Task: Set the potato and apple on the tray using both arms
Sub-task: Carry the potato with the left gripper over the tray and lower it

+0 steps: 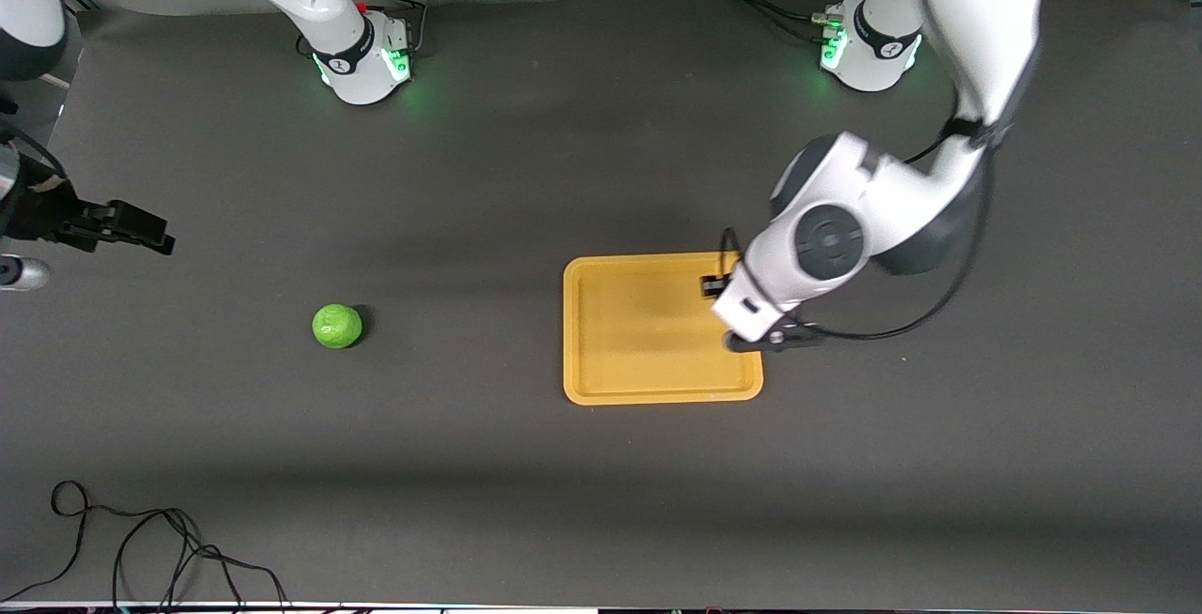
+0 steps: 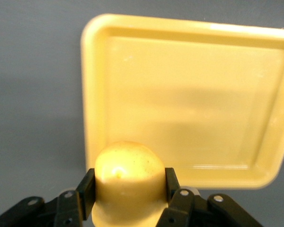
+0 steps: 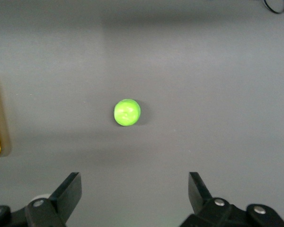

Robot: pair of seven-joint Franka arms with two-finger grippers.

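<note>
A loose cable (image 1: pixel 141 548) lies nearest the camera, well clear of the tray (image 1: pixel 601 389). The apple (image 1: pixel 336 326) sits on the worktop (image 1: pixel 470 501), well apart from the tray toward the right arm's end. The left gripper (image 2: pixel 128 189), fingers closed on the potato (image 2: pixel 128 170), hangs over the tray's inside; released here, the potato should drop into it. The right gripper (image 3: pixel 134 196) waits wide open and empty above the worktop, with the apple unobstructed.

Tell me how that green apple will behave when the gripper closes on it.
The apple looks round, so it will probably roll if nudged off-centre. Its glossy skin may be slippery between the fingers. It looks rigid, likely holding shape. The right gripper is open over the table; the left gripper holds the potato.
</note>
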